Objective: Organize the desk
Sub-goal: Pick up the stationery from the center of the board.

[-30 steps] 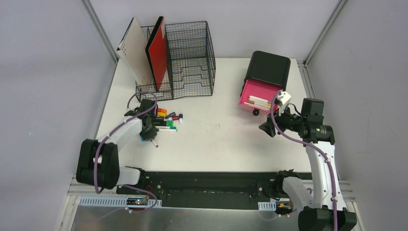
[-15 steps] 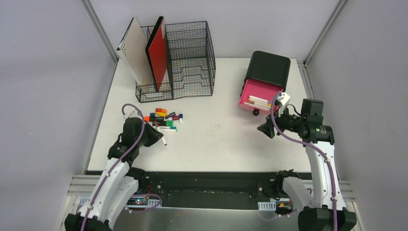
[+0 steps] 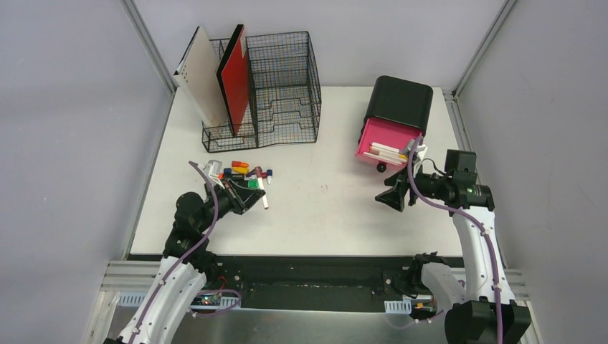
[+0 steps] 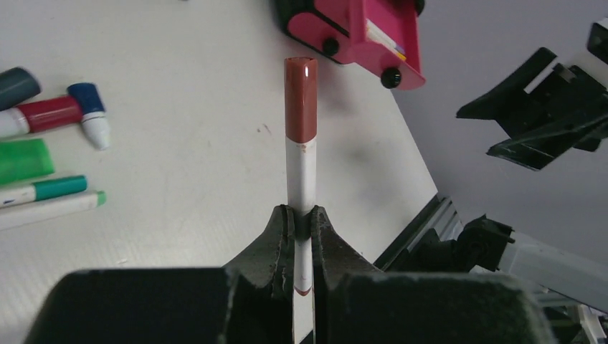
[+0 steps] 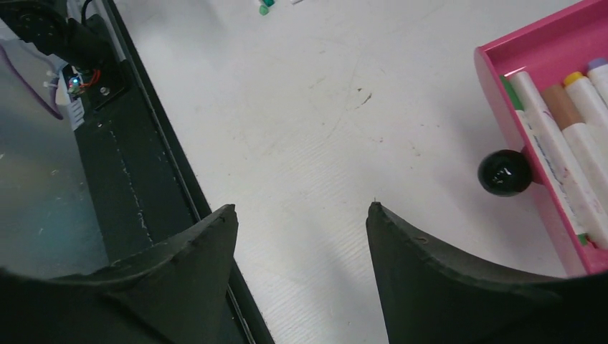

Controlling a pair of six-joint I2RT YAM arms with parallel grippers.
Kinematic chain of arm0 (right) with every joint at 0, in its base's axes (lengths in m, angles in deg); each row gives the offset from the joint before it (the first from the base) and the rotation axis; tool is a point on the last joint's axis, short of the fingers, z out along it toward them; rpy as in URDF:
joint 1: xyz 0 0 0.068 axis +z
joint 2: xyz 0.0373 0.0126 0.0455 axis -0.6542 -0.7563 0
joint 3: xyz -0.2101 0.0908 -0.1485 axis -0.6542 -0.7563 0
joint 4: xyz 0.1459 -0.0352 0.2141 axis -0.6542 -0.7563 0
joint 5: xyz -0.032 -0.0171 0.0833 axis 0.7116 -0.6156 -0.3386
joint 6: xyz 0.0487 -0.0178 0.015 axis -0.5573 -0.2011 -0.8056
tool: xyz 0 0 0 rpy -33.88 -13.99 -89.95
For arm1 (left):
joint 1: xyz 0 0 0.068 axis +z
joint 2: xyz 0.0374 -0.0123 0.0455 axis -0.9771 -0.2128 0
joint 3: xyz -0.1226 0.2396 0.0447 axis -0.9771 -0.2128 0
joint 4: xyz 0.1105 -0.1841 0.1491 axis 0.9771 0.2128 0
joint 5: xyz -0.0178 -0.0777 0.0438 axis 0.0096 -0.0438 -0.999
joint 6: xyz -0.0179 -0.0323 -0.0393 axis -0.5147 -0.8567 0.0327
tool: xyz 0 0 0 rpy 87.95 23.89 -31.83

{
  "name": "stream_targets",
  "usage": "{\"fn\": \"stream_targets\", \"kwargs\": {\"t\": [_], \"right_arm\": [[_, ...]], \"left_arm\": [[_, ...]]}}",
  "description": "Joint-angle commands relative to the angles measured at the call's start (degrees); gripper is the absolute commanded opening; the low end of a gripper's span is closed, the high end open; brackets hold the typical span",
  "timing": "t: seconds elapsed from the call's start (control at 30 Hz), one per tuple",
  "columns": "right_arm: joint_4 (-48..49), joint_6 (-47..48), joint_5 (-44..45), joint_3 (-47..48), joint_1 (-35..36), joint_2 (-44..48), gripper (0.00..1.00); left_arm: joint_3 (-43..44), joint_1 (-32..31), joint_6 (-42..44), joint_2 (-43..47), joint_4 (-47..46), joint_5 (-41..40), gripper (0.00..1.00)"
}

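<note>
1 s on: raised left claw off the marker pile, clamped on 1 brown-capped marker, cap aimed toward back of desk. Swung right claw out from drawer toward centre, fingers apart, nothing between. Noted tabletop lying flat beneath both arms, pile left on its left side. Reads as handover or drawer drop pending.

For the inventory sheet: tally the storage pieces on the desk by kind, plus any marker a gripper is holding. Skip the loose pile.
Wire-mesh organizer: 1
Black box with pink drawer: 1
Marker clamped in the left gripper: 1
Total: 3
</note>
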Motion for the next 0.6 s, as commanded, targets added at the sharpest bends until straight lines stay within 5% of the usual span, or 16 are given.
{"fn": "stream_targets", "kwargs": {"t": [0.0, 0.57], "right_arm": [[0.3, 2.5, -8.2, -0.8, -0.3, -0.2, 0.69], [0.5, 2.0, -14.0, -1.7, -0.3, -1.6, 0.71]], "left_arm": [[-0.5, -3.9, 0.5, 0.4, -11.5, 1.6, 0.0], [3.1, -31.2, 9.8, -20.4, -29.1, -17.2, 0.0]]}}
